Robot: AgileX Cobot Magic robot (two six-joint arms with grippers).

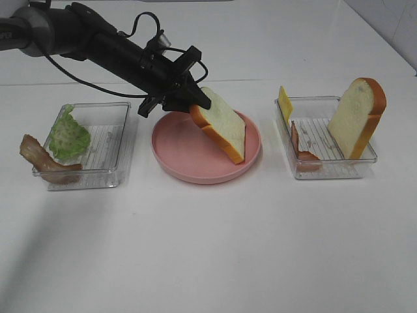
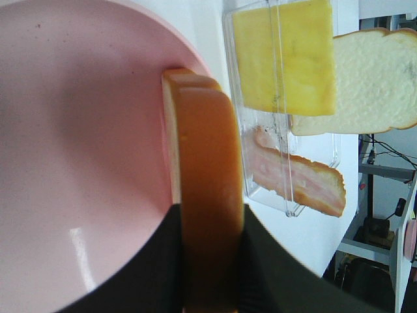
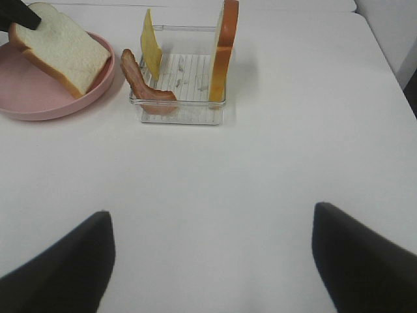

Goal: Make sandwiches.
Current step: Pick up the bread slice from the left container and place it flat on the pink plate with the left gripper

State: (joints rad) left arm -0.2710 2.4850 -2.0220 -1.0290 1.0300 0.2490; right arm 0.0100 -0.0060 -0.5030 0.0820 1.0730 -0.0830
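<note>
My left gripper (image 1: 197, 104) is shut on a white bread slice (image 1: 223, 125) with orange-brown crust and holds it tilted over the round pink plate (image 1: 189, 166), its lower end touching the plate. In the left wrist view the black fingers (image 2: 156, 274) clamp the crust (image 2: 205, 163). A second bread slice (image 1: 357, 117) leans in the right tray (image 1: 326, 171) with a yellow cheese slice (image 1: 285, 103) and a bacon strip (image 1: 301, 149). Green lettuce (image 1: 68, 135) and another bacon strip (image 1: 42, 160) lie at the left tray (image 1: 107, 173). My right gripper (image 3: 212, 261) is open and empty above the table.
The right wrist view shows the right tray (image 3: 179, 112) and the pink plate (image 3: 39, 101) far ahead of the right gripper, over bare white table. The left arm (image 1: 98, 39) stretches from the back left over the table toward the plate.
</note>
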